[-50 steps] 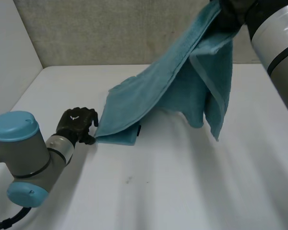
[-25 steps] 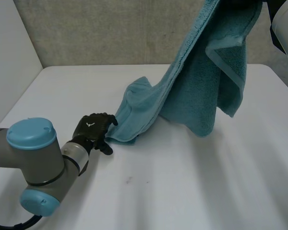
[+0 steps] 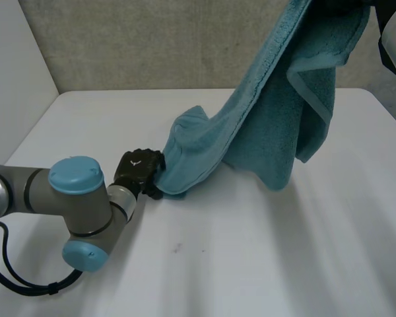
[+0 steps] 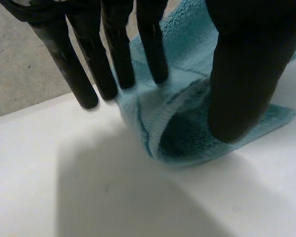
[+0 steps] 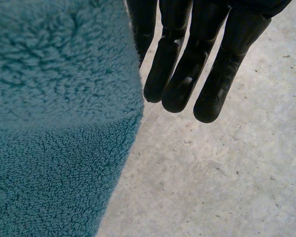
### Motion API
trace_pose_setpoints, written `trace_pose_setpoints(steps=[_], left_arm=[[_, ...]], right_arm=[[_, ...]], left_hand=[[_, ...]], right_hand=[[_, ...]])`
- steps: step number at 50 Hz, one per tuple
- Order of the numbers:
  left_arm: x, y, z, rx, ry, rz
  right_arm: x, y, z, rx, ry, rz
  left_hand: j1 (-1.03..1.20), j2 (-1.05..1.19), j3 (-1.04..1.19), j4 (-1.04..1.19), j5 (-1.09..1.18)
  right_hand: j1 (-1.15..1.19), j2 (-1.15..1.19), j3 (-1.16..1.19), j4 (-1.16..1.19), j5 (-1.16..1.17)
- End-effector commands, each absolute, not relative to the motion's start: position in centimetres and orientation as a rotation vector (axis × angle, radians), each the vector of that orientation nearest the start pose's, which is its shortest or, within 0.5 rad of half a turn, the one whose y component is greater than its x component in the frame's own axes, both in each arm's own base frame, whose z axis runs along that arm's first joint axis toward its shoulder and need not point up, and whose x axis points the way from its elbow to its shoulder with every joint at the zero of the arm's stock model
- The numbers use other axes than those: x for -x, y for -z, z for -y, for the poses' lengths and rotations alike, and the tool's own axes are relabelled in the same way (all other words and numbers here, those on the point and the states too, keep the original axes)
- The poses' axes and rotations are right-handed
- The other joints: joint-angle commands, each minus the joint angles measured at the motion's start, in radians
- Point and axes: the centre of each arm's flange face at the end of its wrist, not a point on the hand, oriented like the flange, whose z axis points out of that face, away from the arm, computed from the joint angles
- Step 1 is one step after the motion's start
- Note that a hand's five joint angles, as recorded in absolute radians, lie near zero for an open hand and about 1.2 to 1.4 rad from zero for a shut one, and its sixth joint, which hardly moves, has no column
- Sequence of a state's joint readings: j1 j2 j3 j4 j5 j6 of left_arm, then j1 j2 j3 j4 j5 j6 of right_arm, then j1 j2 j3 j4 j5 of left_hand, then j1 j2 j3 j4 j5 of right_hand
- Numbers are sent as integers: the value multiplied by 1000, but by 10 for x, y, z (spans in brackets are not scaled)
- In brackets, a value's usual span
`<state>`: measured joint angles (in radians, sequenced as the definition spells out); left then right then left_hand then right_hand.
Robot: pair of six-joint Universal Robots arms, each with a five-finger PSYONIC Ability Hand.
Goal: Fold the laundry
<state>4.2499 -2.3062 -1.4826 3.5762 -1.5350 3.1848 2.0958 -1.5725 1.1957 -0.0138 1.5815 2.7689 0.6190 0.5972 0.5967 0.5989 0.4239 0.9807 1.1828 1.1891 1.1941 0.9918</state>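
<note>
A teal towel [image 3: 270,125] hangs from my right hand [image 3: 346,5] high at the back right, and its lower end lies bunched on the white table [image 3: 264,251]. In the right wrist view the towel [image 5: 54,123] hangs against that hand's fingers [image 5: 187,64], which point down beside it. My left hand [image 3: 140,173] is low on the table at the towel's bunched lower end. Its wrist view shows straight fingers [image 4: 113,54] touching the folded towel corner [image 4: 187,128], the thumb [image 4: 246,74] standing apart on the other side and the corner lying between them.
A grey wall [image 3: 152,46] runs along the back of the table and a white side wall [image 3: 13,66] stands at the left. My left arm [image 3: 72,205] lies across the table's front left.
My left hand has slid right along the table up to the towel's lower end. The right hand has lifted the towel higher and drawn its flat lower part into a bunch.
</note>
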Motion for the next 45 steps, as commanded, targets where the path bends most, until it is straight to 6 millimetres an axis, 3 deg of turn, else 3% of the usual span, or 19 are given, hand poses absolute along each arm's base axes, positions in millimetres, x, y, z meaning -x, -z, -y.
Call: trace_pose_setpoints(steps=[1, 6, 9, 12, 13, 17, 20, 21, 24, 27, 28, 30, 34, 36, 40, 42, 43, 44, 45], left_arm=[[302, -110, 313, -644, 2162, -2543], [290, -143, 325, -520, 2241, -2437], [264, -195, 336, -377, 2355, -2291], [242, -231, 340, -295, 2426, -2186], [230, -253, 339, -255, 2467, -2122], [216, -291, 325, -254, 2553, -2019], [206, -331, 303, -378, 2635, -1886], [203, -335, 300, -410, 2630, -1869], [196, -339, 292, -522, 2575, -1855], [193, -330, 287, -650, 2483, -1904], [192, -314, 285, -740, 2382, -1980], [192, -307, 285, -773, 2341, -2015], [192, -250, 294, -904, 2056, -2212], [190, -232, 298, -947, 1958, -2256], [186, -190, 310, -1028, 1754, -2327], [185, -184, 313, -1036, 1726, -2333], [186, -177, 322, -1051, 1710, -2321], [186, -177, 322, -1051, 1710, -2321], [186, -175, 334, -1045, 1713, -2293]], right_arm=[[-267, -434, 206, 707, 2523, -1516], [-254, -427, 223, 690, 2550, -1587], [-239, -417, 239, 689, 2552, -1695], [-227, -407, 250, 693, 2522, -1802], [-224, -404, 252, 695, 2513, -1831], [-210, -387, 263, 750, 2437, -1970], [-200, -371, 270, 839, 2362, -2070], [-198, -365, 273, 863, 2337, -2100], [-189, -344, 279, 966, 2236, -2214], [-189, -330, 277, 1062, 2146, -2277], [-189, -320, 274, 1125, 2072, -2326], [-189, -308, 273, 1189, 1996, -2367], [-190, -274, 276, 1325, 1794, -2460], [-190, -250, 282, 1397, 1674, -2509], [-191, -228, 288, 1474, 1567, -2538], [-191, -216, 294, 1516, 1512, -2559], [-192, -203, 310, 1538, 1496, -2590], [-192, -203, 310, 1538, 1496, -2590], [-193, -203, 317, 1535, 1512, -2600]], left_hand=[[777, 799, 800, 797, 798], [777, 799, 800, 797, 798], [777, 799, 800, 797, 798], [777, 799, 800, 797, 798], [777, 799, 800, 797, 798], [777, 799, 800, 797, 798], [777, 799, 800, 797, 798], [777, 799, 800, 797, 798], [777, 799, 800, 797, 798], [777, 799, 800, 797, 798], [777, 799, 800, 797, 798], [777, 799, 800, 797, 798], [777, 799, 800, 797, 798], [777, 799, 800, 797, 798], [777, 799, 800, 797, 798], [777, 799, 800, 797, 798], [777, 799, 800, 797, 798], [777, 799, 800, 797, 798], [777, 799, 800, 797, 798]], right_hand=[[416, 213, 207, 202, 230], [416, 213, 207, 202, 230], [416, 213, 207, 202, 230], [416, 213, 207, 202, 230], [416, 213, 207, 202, 230], [416, 213, 207, 202, 230], [416, 213, 207, 202, 230], [416, 213, 207, 202, 230], [416, 213, 207, 202, 230], [416, 213, 207, 202, 230], [416, 213, 207, 202, 230], [416, 213, 207, 202, 230], [416, 213, 207, 202, 230], [416, 213, 207, 202, 230], [416, 213, 207, 202, 230], [416, 213, 207, 202, 230], [416, 213, 207, 202, 230], [416, 213, 207, 202, 230], [416, 213, 207, 202, 230]])
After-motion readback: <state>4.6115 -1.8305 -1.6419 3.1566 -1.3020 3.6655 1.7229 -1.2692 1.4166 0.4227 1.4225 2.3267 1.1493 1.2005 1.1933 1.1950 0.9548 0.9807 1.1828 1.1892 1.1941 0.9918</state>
